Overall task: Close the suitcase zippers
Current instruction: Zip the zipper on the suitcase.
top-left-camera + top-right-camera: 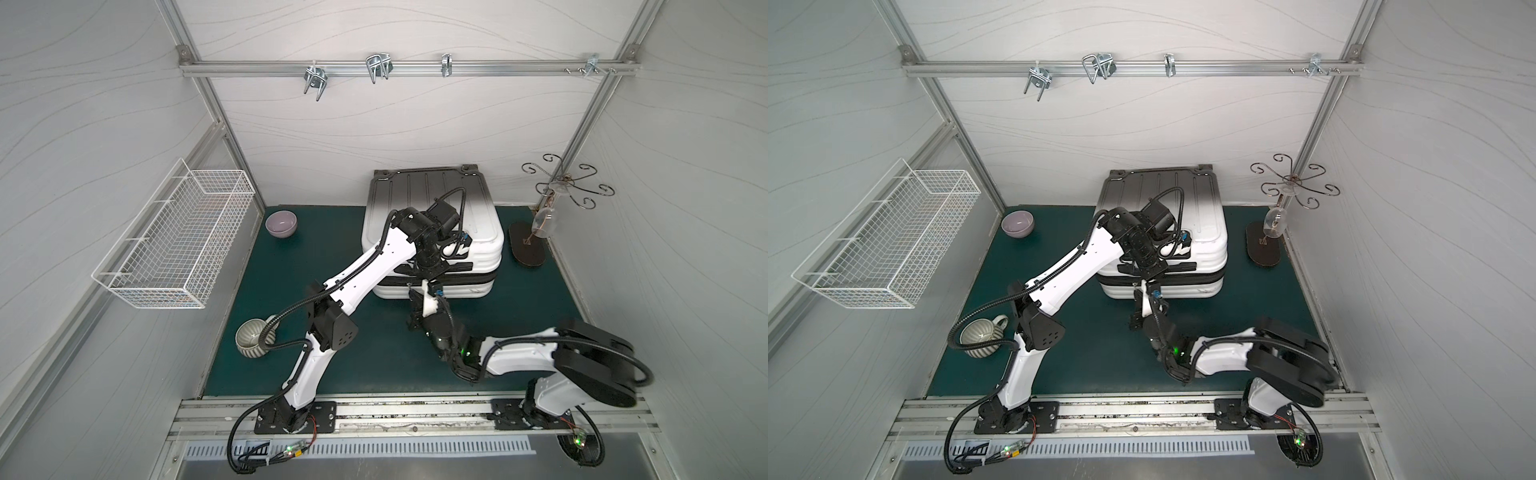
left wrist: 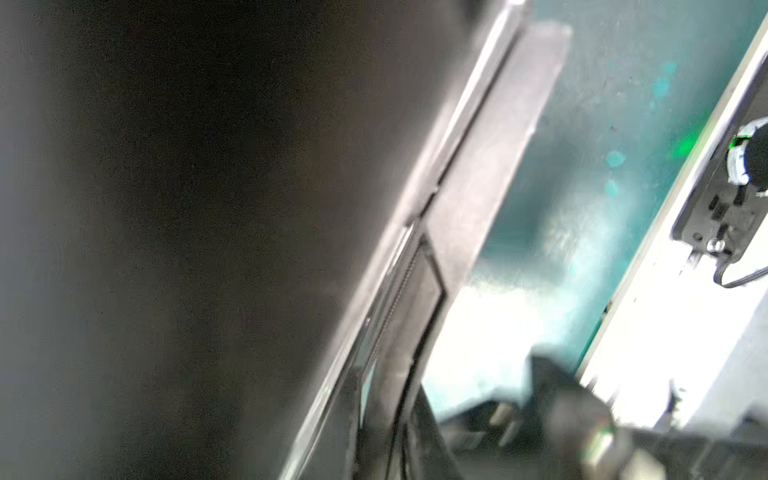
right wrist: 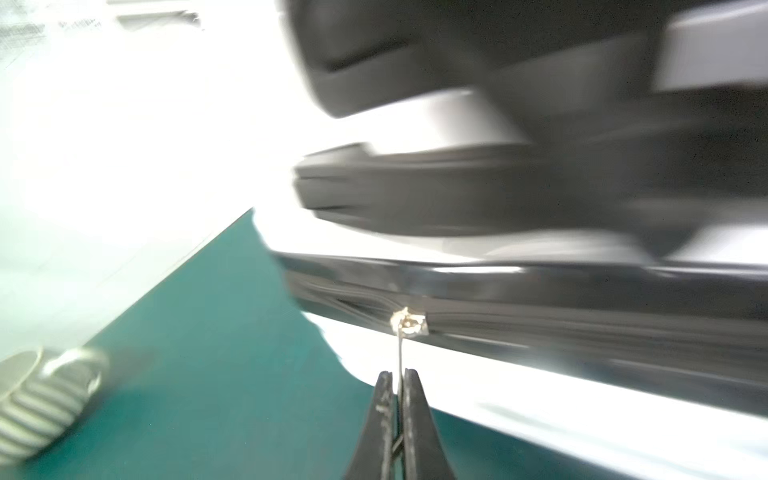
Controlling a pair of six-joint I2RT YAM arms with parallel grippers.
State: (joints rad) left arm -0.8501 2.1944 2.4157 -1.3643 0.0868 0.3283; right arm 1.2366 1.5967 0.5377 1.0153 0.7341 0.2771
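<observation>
Right hand [image 3: 398,376], closed tight on the thin pull [image 3: 400,349], should draw steadily along the zippers [image 3: 582,322] while the closed left hand [image 1: 432,269] steadies the suitcase [image 1: 432,195].

The left arm [image 1: 365,268] stretches forward, its wrist bent so the left gripper [image 1: 430,272] points straight down with its jaws closed. The right arm [image 1: 515,353] folds low at the elbow, forearm running left. The right gripper [image 3: 397,376] lies near the left gripper's tips, fingers pinched together on a thin zipper pull [image 3: 400,349].
</observation>
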